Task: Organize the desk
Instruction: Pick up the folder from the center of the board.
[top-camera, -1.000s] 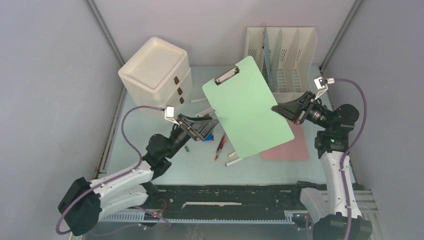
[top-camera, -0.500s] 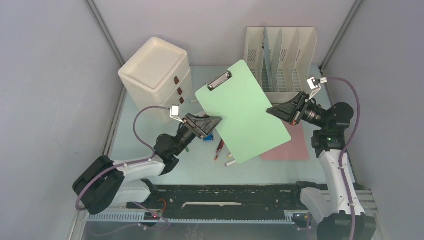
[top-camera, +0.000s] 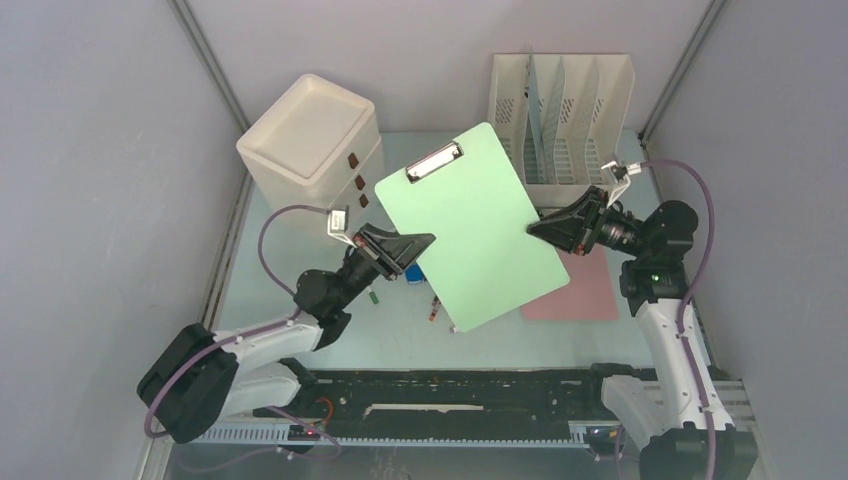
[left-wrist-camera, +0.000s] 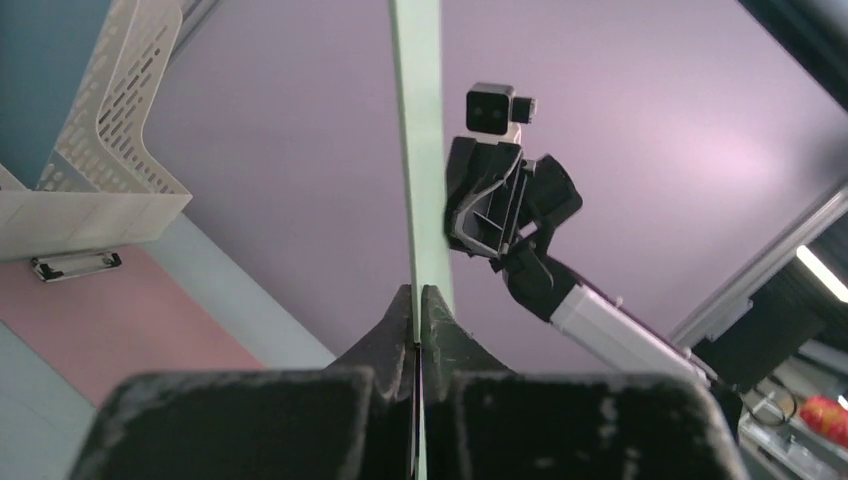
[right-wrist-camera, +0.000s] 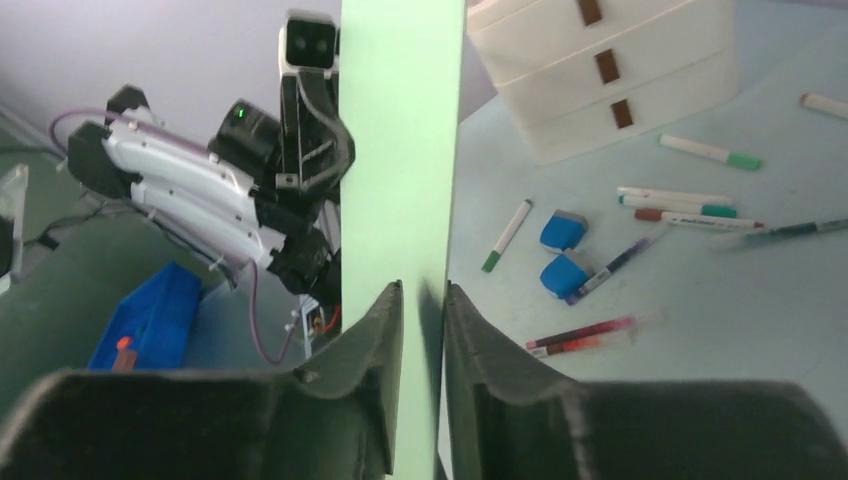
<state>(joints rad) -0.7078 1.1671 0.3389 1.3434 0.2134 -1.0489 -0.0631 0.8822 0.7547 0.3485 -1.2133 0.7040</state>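
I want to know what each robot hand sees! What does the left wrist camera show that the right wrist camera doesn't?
Only left wrist: the cream file rack, a pink clipboard and the right arm. Only right wrist: the cream drawer unit, markers, blue erasers and the left arm. Both: the desk and the green clipboard, edge-on up the middle.

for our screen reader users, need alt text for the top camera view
A green clipboard hangs above the desk between two robot arms, the left gripper shut on one long edge and the right gripper straddling the other. Pens and a pink clipboard lie beneath; a drawer unit and file rack stand behind.
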